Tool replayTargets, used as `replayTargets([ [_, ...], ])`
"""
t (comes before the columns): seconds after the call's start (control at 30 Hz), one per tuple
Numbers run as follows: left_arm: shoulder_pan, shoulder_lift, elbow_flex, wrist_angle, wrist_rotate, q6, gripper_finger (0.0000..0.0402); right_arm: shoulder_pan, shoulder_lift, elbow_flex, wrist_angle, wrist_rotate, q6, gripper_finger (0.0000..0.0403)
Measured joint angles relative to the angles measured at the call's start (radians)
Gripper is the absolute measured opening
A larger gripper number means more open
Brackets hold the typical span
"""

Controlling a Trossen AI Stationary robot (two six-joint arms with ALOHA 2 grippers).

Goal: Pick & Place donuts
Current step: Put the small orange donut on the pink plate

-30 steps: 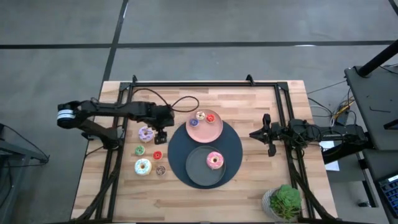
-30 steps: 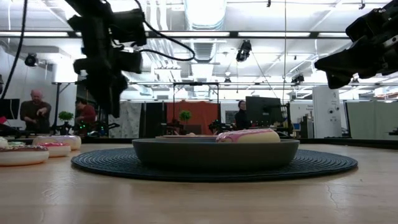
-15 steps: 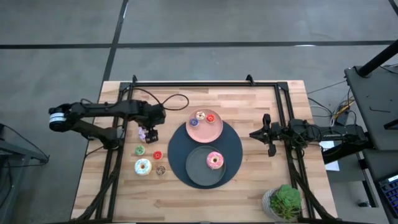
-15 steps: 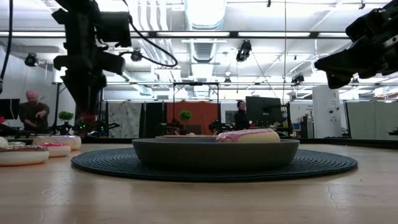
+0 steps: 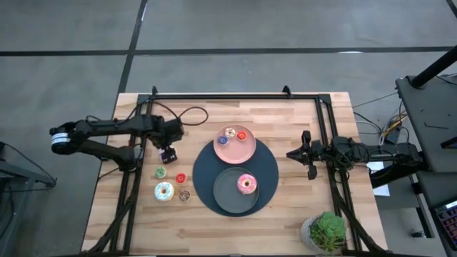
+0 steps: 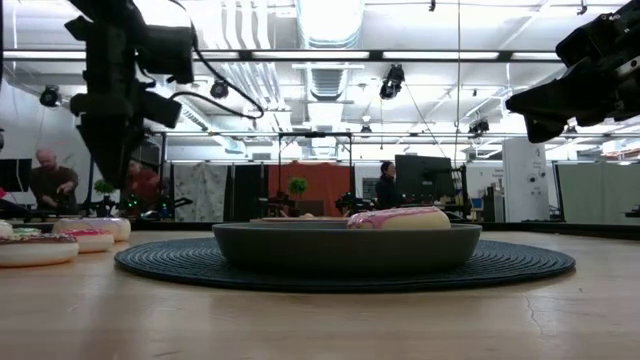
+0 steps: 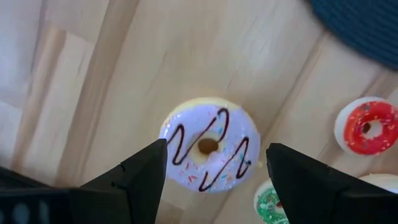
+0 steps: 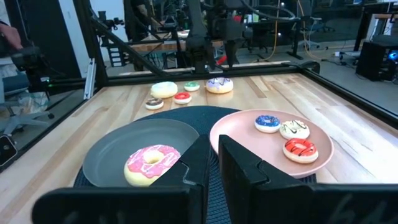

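In the left wrist view the lilac donut point(image 7: 209, 154) lies flat on the wood. My left gripper point(image 7: 216, 149) hangs open above it, pointing down, one finger on either side, touching nothing. In the high view the left gripper point(image 5: 168, 151) covers that donut. A green donut point(image 5: 161, 172), a red one point(image 5: 181, 177), a white sprinkled one point(image 5: 164, 190) and a tan one point(image 5: 184, 195) lie nearer the front. A pink donut point(image 5: 247, 183) rests in the dark grey plate point(image 5: 227, 194). My right gripper point(image 5: 307, 153) waits shut at the right, level.
The pink plate point(image 5: 246, 151) carries three small donuts and sits with the grey plate on a round dark mat point(image 5: 270, 168). A potted plant point(image 5: 325, 232) stands at the near right corner. A black frame rail point(image 5: 235, 96) runs along the far edge. People stand in the room behind.
My left gripper has travelled toward the table's left edge, from beside the mat to a spot over the lilac donut, rolling a little about its own axis. Its fingers have stayed open. No donut has moved.
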Motion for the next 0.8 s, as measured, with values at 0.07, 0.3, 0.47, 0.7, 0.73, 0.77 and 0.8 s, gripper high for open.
replayTargets([
  [0.07,0.000,-0.001,-0.013,0.001,0.000,-0.001,0.0245,0.000,0.000,0.000,0.000,0.000,0.000,0.0029],
  [0.3,0.001,0.003,-0.029,0.009,0.007,-0.006,0.0245,0.000,0.000,0.000,0.000,0.000,0.000,0.0029],
  [0.47,-0.001,0.003,-0.028,0.011,0.037,-0.020,0.0245,0.000,0.000,0.000,0.000,0.000,0.000,0.0029],
  [0.7,-0.032,0.003,0.022,0.040,0.131,-0.074,0.0245,0.000,0.000,0.000,0.000,0.000,0.000,0.0029],
  [0.73,-0.039,0.003,0.029,0.049,0.140,-0.076,0.0245,0.000,0.000,0.000,0.000,0.000,0.000,0.0029],
  [0.77,-0.047,0.003,0.038,0.053,0.146,-0.077,0.0245,0.000,0.000,0.000,0.000,0.000,0.000,0.0029],
  [0.8,-0.056,0.003,0.044,0.055,0.147,-0.077,0.0245,0.000,0.000,0.000,0.000,0.000,0.000,0.0029],
])
